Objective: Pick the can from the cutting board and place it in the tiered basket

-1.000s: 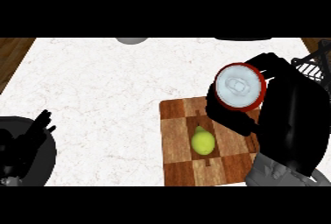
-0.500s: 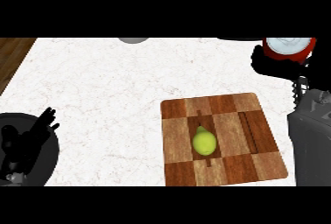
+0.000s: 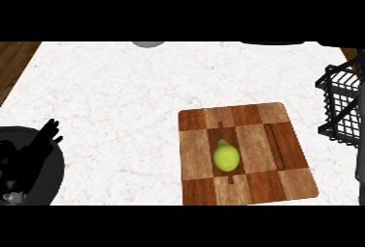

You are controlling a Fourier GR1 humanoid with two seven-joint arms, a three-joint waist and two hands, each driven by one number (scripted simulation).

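Observation:
The wooden cutting board [image 3: 285, 144] lies at the lower right of the white counter, and no can stands on it. The can shows nowhere in the head view. A black wire tiered basket [image 3: 343, 103] stands at the right edge, partly cut off. My left hand [image 3: 30, 155] rests open at the lower left, fingers up, far from the board. My right hand is almost out of view; only a black sliver of it shows at the top right corner, and a dark strip of arm [image 3: 359, 169] along the right edge below the basket.
A yellow-green fruit [image 3: 227, 157] lies in the middle of the board. A grey round object [image 3: 147, 43] peeks in at the counter's far edge. Dark wood floor [image 3: 14, 62] shows beyond the counter's left edge.
My right hand, curled on the red and white can, rose from above the board to the far right and almost left the view. The basket it hid now shows. The left hand stayed put.

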